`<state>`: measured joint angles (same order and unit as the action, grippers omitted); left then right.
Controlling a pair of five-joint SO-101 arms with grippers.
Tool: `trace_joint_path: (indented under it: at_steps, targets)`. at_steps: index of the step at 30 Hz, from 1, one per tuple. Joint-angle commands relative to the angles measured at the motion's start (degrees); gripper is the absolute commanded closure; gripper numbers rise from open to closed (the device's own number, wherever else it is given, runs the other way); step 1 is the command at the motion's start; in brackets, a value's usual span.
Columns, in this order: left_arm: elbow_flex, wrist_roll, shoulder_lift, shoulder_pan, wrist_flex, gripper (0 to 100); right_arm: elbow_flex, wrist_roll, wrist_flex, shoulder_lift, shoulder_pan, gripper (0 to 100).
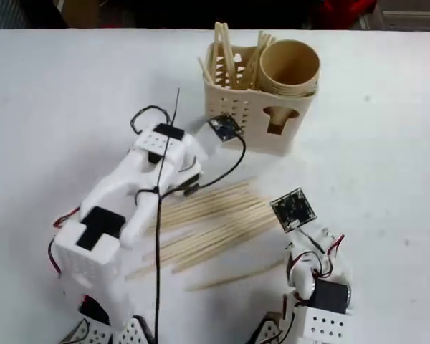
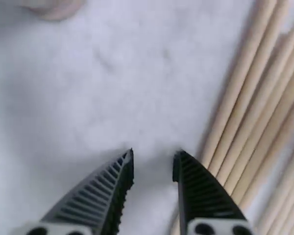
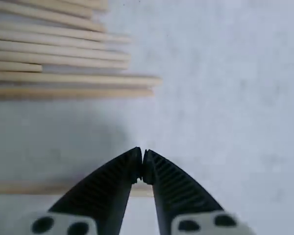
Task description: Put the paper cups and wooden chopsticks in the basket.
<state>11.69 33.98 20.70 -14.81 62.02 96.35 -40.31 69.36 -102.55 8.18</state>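
Loose wooden chopsticks (image 1: 215,222): flat on counter (image 1: 387,179), bundle just beside one tip of left jaws and ahead of right jaws. Single chopstick (image 3: 39,187) lies apart, passing under right jaws. Paper cups (image 1: 290,68) nested in basket (image 1: 254,118) with upright chopsticks (image 1: 226,50), near left jaws. Left jaws: spread, empty. Right jaws: pressed together, tips touching.

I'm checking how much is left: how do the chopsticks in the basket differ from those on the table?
The basket chopsticks stand on end, leaning in the basket beside the cups; the table chopsticks lie flat. The basket chopsticks lean at differing angles; the table chopsticks fan out loosely, with one lying apart. Both sets are the same pale wood.
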Motion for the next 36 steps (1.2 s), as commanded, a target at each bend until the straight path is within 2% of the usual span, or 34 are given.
trace_joint_path:
  at_steps: [1, 17, 25, 36]
  targets:
    - [-2.11, -1.05, -4.79, 0.04, 3.25, 85, 0.44, -0.62, 0.22, -0.57, 0.04, 98.1]
    - [3.34, -0.62, -6.73, -3.38, 2.90, 85, 0.44, -0.62, 0.22, -0.57, 0.04, 98.1]
    - [8.09, -0.53, -6.20, -2.68, -3.08, 85, 0.44, -0.62, 0.22, -0.57, 0.04, 98.1]
    - [-2.11, -1.05, 1.89, -1.54, 4.40, 87, 0.44, -0.62, 0.31, -0.57, 0.04, 98.1]
